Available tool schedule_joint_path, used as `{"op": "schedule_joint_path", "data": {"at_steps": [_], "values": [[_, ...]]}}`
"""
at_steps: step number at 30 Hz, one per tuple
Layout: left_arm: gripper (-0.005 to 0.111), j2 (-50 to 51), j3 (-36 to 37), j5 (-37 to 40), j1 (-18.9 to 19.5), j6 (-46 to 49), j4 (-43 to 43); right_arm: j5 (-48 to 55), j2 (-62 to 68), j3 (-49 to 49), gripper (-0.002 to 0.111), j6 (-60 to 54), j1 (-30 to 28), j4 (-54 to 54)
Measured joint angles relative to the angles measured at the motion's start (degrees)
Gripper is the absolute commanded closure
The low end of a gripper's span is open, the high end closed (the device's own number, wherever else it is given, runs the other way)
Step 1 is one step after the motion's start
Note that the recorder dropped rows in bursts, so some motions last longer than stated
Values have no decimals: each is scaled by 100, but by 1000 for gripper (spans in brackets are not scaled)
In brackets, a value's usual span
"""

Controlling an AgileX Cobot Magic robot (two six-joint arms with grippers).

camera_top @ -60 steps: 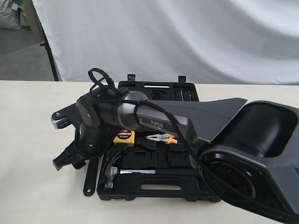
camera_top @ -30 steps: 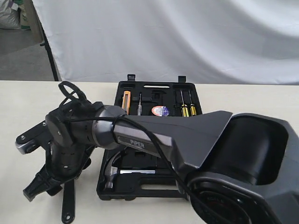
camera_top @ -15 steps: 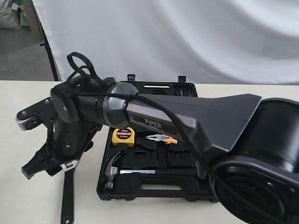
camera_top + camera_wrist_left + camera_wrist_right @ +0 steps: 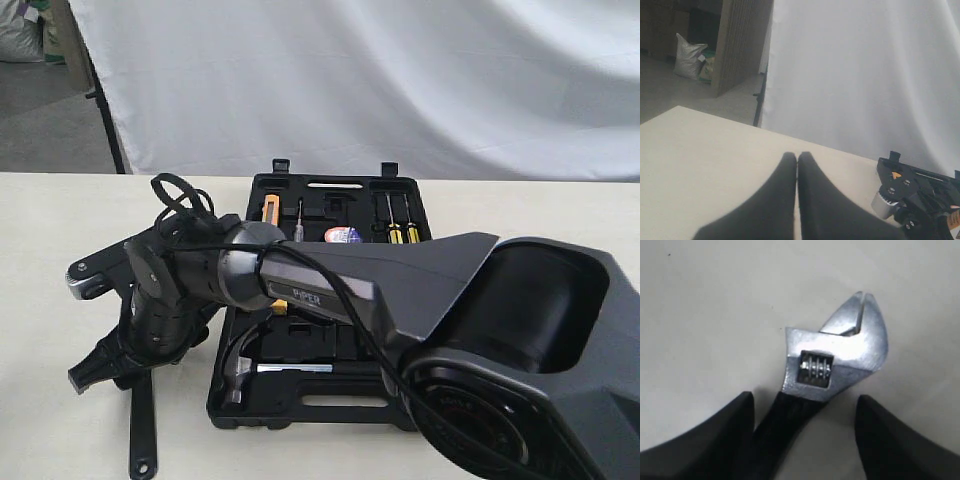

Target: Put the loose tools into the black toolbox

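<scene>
1. Black toolbox point(image 4: 330, 412) was laid open on the table point(image 4: 50, 250).
2. The right gripper point(image 4: 804, 399) was spread astride the wrench point(image 4: 835, 357), beside the box; the left gripper point(image 4: 796, 156) was pressed closed.
3. The handle, seemingly untouched, was to be pinched squarely near the head.

We count one large black moulded plastic toolbox point(image 4: 340, 412), open at the centre of the exterior view. Towards its lower left there is one steel claw hammer with a black handle point(image 4: 240, 372). At the lower left of the frame is one silver-headed adjustable wrench with a black handle point(image 4: 143, 432). Near the upper centre we count two screwdrivers with yellow-and-black handles point(image 4: 388, 235) point(image 4: 408, 235), one slim silver-shafted screwdriver point(image 4: 298, 218), one orange flat-handled tool point(image 4: 268, 208) and one small tape roll with a blue-white label point(image 4: 343, 236). One dark grey robot arm point(image 4: 400, 275) crosses the frame.
</scene>
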Motion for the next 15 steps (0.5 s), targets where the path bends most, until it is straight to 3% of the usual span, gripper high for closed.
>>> {"op": "schedule_joint_path", "data": {"at_steps": [10, 15], "values": [[106, 0, 0, 0, 0, 0, 0, 233, 9, -36, 54, -1147, 252, 606], [106, 0, 0, 0, 0, 0, 0, 543, 9, -45, 88, -1453, 459, 867]]}}
